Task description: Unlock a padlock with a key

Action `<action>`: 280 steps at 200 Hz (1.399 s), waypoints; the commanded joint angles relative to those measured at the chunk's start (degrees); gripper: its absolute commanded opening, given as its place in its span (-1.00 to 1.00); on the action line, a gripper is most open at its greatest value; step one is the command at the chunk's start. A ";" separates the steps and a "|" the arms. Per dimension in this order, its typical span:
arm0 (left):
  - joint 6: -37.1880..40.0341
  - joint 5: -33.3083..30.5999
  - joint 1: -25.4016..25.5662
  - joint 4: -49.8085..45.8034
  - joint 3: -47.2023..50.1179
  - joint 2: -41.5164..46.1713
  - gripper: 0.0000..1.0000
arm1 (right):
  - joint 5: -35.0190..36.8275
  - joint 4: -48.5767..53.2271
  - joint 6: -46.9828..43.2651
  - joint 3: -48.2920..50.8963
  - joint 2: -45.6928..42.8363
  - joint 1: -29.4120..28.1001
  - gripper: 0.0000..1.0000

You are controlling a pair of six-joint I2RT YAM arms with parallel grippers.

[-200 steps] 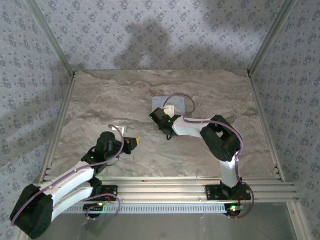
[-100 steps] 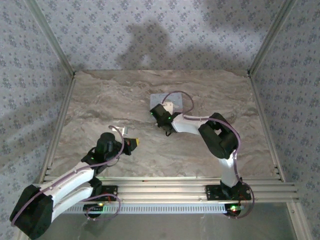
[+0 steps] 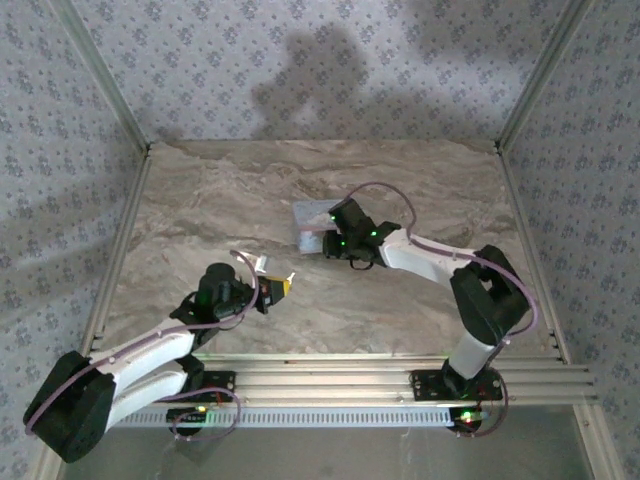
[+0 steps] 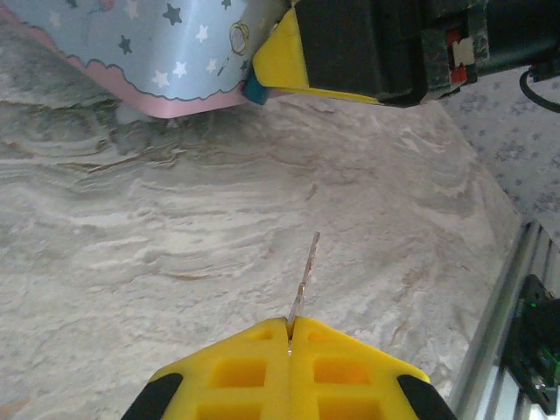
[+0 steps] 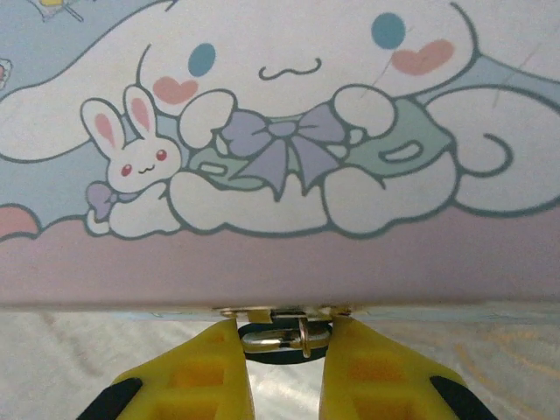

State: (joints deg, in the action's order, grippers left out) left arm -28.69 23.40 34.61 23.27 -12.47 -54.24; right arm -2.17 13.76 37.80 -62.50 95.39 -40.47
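Dark padlock point(image 5: 282, 341) between right jaws, key point(image 4: 304, 271) left

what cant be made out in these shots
- padlock: right wrist view, body seen end-on, between the fingers of the right gripper; keyhole unseen.
- key: left wrist view, head buried in the left gripper; edge-on, teeth unreadable.
- top view: both too small.

You have soft, even light from overhead. It throws a broad, blurred shadow on the back wall point(image 3: 320, 80), far beyond both sets of fingers. Ahead of your left fingers point(image 4: 236, 372) the key point(image 4: 304, 267) reads sharp and the tin point(image 4: 157, 52) beyond it softer. Between your right fingers point(image 5: 201, 372), themselves blurred, the padlock point(image 5: 282, 343) sits shadowed.
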 commanded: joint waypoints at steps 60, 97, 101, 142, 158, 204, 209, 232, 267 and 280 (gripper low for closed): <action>-1.19 5.78 2.94 17.36 -3.70 -11.55 -1.00 | -18.40 2.45 8.75 -1.31 -7.49 4.18 -1.00; 0.97 7.45 3.16 18.08 -7.53 -15.53 -1.00 | -24.60 7.51 9.24 -5.33 -7.44 5.99 -1.00; 1.08 7.76 3.10 18.25 -8.00 -15.93 -1.00 | -25.16 7.97 9.30 -5.35 -7.29 6.13 -1.00; 0.15 11.69 1.05 25.28 -9.64 -22.38 -1.00 | -30.25 9.88 9.83 -8.92 -5.96 7.97 -1.00; -0.05 13.38 0.06 27.27 -10.02 -24.83 -1.00 | -31.58 10.74 9.59 -9.49 -5.49 8.55 -1.00; 2.00 15.37 -2.92 26.20 -10.49 -26.58 -1.00 | -32.28 13.64 8.25 -10.78 -4.43 9.16 -1.00; 2.79 15.28 -2.89 25.20 -10.83 -26.36 -1.00 | -32.28 13.59 8.31 -10.84 -4.38 9.19 -1.00; 5.57 14.97 -2.88 22.16 -12.44 -26.40 -1.00 | -32.11 13.83 8.43 -11.11 -4.04 9.18 -1.00; 8.59 14.65 -2.83 18.97 -15.14 -27.48 -1.00 | -31.84 14.10 8.54 -11.31 -3.72 9.18 -1.00; 8.89 14.74 -2.88 18.83 -15.71 -28.05 -1.00 | -31.77 14.10 8.59 -11.29 -3.71 9.18 -1.00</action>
State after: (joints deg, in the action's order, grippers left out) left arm -22.96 36.82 31.88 43.48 -26.02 -81.23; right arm -32.42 28.53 47.16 -71.00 91.55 -31.57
